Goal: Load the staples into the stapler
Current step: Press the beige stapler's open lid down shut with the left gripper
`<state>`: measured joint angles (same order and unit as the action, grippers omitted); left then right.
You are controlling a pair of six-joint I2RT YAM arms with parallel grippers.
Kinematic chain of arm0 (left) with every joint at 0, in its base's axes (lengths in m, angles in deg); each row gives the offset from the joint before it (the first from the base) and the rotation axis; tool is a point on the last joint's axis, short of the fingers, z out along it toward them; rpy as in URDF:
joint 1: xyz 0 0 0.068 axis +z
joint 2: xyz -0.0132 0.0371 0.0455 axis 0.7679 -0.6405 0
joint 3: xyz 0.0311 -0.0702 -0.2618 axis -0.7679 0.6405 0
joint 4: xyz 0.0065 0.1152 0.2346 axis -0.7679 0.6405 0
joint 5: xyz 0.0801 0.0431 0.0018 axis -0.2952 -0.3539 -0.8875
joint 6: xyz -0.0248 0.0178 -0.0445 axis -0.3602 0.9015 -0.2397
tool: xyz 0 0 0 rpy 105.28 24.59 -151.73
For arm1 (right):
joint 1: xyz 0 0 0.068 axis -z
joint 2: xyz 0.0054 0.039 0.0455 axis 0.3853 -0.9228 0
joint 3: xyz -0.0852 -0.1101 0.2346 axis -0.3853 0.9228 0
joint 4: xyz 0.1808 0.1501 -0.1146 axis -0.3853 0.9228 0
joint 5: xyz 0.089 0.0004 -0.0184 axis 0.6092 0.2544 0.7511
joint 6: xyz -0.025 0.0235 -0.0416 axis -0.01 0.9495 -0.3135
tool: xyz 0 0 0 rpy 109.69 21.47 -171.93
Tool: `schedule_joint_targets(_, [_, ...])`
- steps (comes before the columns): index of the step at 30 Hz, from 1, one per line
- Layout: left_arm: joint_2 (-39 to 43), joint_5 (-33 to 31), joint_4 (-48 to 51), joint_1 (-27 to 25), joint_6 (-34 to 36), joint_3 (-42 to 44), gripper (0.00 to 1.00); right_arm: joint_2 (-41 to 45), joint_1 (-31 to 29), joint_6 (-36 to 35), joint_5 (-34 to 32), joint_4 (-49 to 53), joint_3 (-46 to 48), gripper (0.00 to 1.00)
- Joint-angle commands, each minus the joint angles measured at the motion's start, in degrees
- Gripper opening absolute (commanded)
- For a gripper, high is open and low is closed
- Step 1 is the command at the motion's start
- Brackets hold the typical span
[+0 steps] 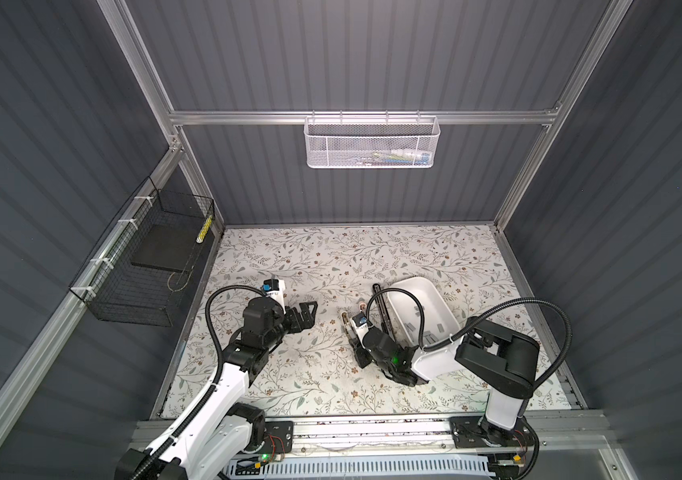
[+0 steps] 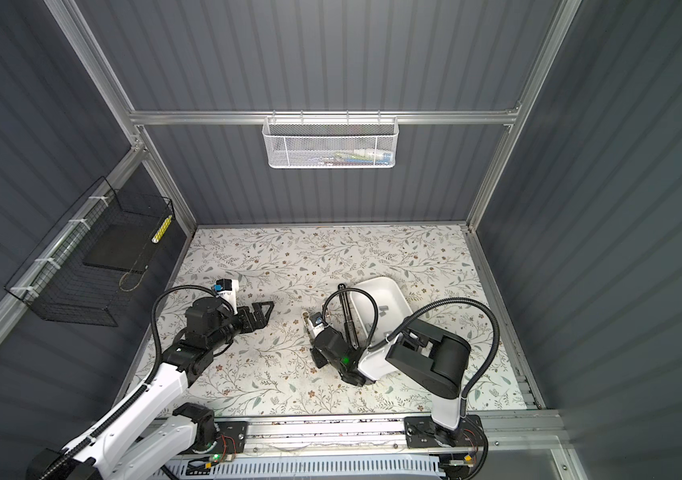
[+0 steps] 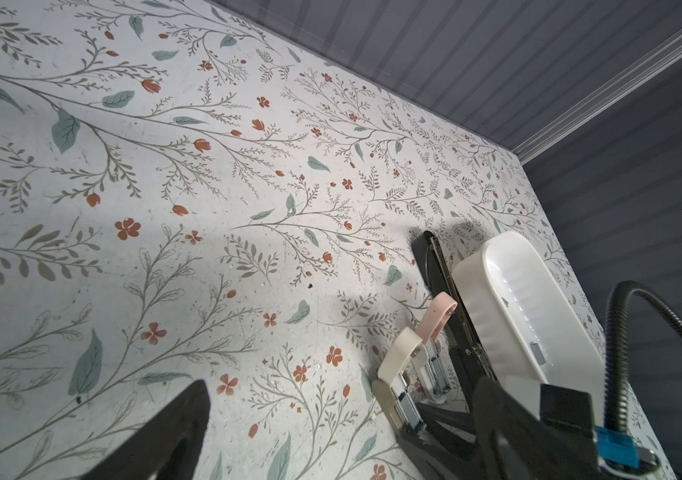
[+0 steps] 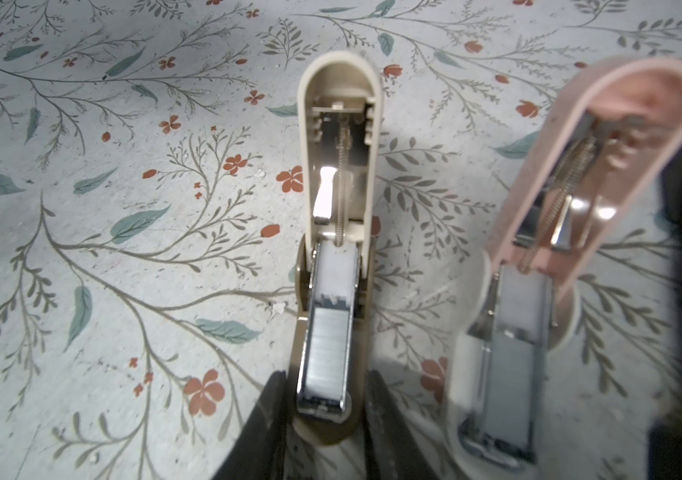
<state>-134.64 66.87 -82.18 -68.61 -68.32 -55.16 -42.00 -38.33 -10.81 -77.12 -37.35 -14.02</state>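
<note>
A strip of staples (image 4: 326,349) lay in the beige stapler's (image 4: 339,87) open magazine, directly between the right gripper's (image 4: 324,376) fingers (image 4: 268,424), which flanked its base; whether they pinched it was unclear. In the white tray (image 1: 419,293) sat other staples (image 1: 412,326); the left gripper (image 1: 308,316) gaped empty, well apart.

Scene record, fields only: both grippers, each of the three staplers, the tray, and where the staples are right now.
left gripper: open, empty, clear of the staplers
right gripper: jaws flank the beige stapler's front end; contact unclear
beige stapler: lid up, staple strip in its magazine
pink stapler: lid up, beside the beige one; blurred
black stapler: opened out, lying along the white tray
white tray: on the table, loose staples inside
</note>
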Motion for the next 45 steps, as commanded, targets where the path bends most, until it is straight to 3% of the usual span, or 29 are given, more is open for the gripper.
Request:
schedule_joint_targets(1, [-3.0,0.1,-1.9,-0.4,0.7,0.5,0.99,-1.1,-0.7,1.1,2.0,6.7,3.0,0.18])
schedule_joint_targets(8, [-11.7,-0.5,-8.0,-0.4,1.7,-0.2,0.91,-0.6,-1.2,1.2,2.5,5.5,4.0,0.16])
schedule_joint_targets(13, [-19.8,3.6,-11.9,-1.0,2.5,-2.0,0.85,-1.0,-1.3,1.2,4.3,6.2,3.1,0.14])
schedule_joint_targets(18, [-25.1,-0.1,-12.7,-5.3,3.5,-3.3,0.84,-1.5,-1.3,0.5,4.6,5.5,2.9,0.13])
schedule_joint_targets(22, [-26.8,-3.6,-12.3,-8.0,3.8,-4.4,0.84,-3.5,-1.3,0.4,5.9,6.3,1.6,0.10])
schedule_joint_targets(32, [-31.5,-5.2,-12.2,-8.5,4.1,-6.4,0.83,-3.3,-1.4,0.1,6.3,7.9,0.9,0.10])
schedule_joint_targets(40, [-30.2,0.5,-19.8,-11.8,7.9,-2.6,0.81,-4.1,-1.4,0.8,7.0,7.8,0.4,0.09])
schedule_joint_targets(45, [-29.2,-0.8,-21.6,-12.9,9.0,0.0,0.81,-3.2,-1.5,1.3,7.5,7.7,0.9,0.09])
